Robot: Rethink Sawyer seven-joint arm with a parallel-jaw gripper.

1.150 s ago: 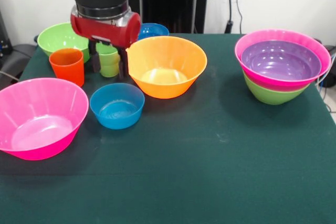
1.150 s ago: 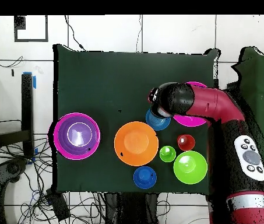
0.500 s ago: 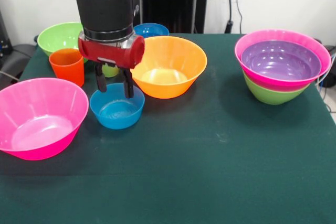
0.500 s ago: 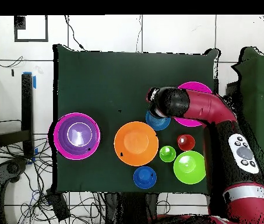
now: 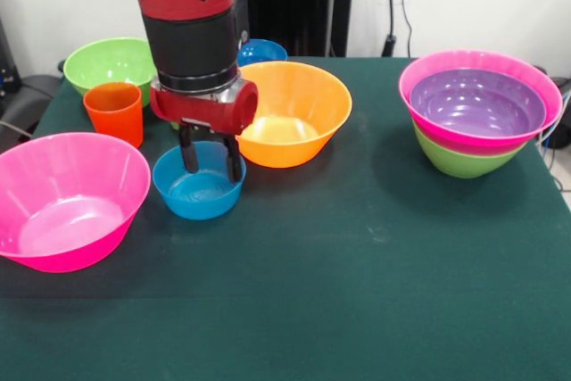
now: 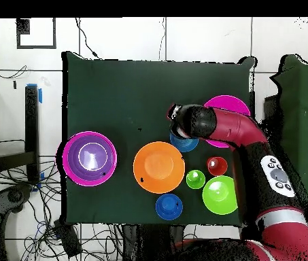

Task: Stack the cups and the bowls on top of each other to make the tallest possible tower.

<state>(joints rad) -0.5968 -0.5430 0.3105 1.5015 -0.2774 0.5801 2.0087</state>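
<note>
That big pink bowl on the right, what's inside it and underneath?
A purple bowl sits nested inside the pink bowl, and a green bowl holds both from beneath. Anything between those layers is hidden.

The arm [image 5: 192,15] descends vertically from 12 o'clock, wrist pointing straight down. The gripper [image 5: 211,160] has its two black fingers [image 5: 189,154] spread apart, holding nothing.

Near left on the table [image 5: 357,265] sits a wide bowl [image 5: 67,198], with a small bowl [image 5: 201,198] just to its right and the gripper [image 5: 211,160] hanging right over that one. Behind them stand a tumbler [image 5: 114,111] and, farther left, a mid-sized bowl [image 5: 107,62]. The big central bowl [image 5: 294,109] has a second small bowl [image 5: 263,49] behind it, and the nested pile of bowls [image 5: 477,109] sits well apart at far right.
</note>
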